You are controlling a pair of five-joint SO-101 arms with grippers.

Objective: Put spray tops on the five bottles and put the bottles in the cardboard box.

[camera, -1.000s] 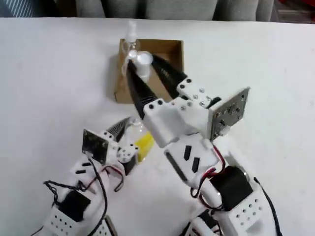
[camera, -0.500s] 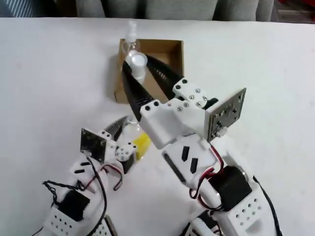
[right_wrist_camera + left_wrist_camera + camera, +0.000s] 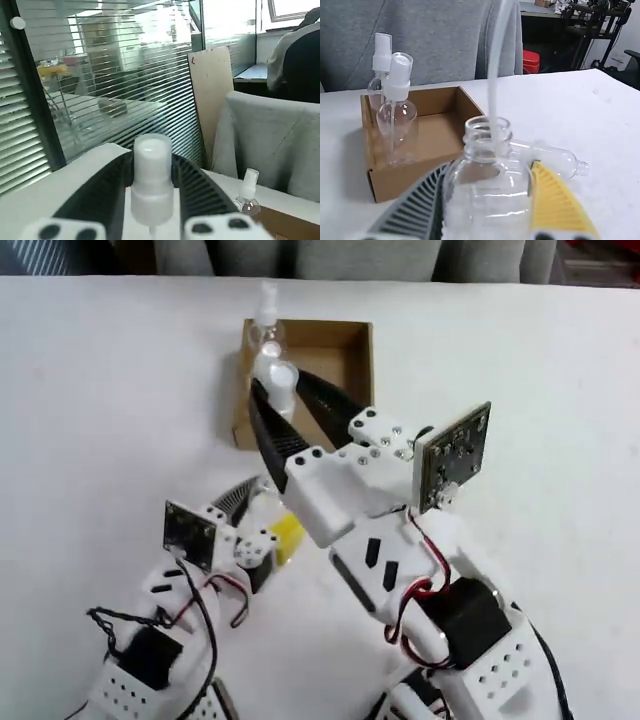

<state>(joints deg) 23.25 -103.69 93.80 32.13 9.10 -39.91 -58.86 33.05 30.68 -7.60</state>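
Observation:
My right gripper [image 3: 279, 384] is shut on a white spray top [image 3: 277, 371], held high over the near left part of the cardboard box [image 3: 342, 336]. The spray top [image 3: 150, 172] sits upright between the black fingers. Its thin dip tube [image 3: 495, 65] hangs down into the open neck of a clear bottle [image 3: 487, 150]. My left gripper [image 3: 487, 205] is shut on that upright bottle, with a grey finger on one side and a yellow one on the other. It stands on the table just in front of the box [image 3: 435, 145]. Two capped bottles [image 3: 395, 112] stand inside the box.
An uncapped clear bottle [image 3: 552, 157] lies on its side on the table beside the held bottle. A capped bottle [image 3: 266, 318] stands at the box's far left corner. White table spreads to the left and right of the arms.
The right gripper has shifted a little left and toward the held bottle, carrying the spray top with it. The left arm has kept still.

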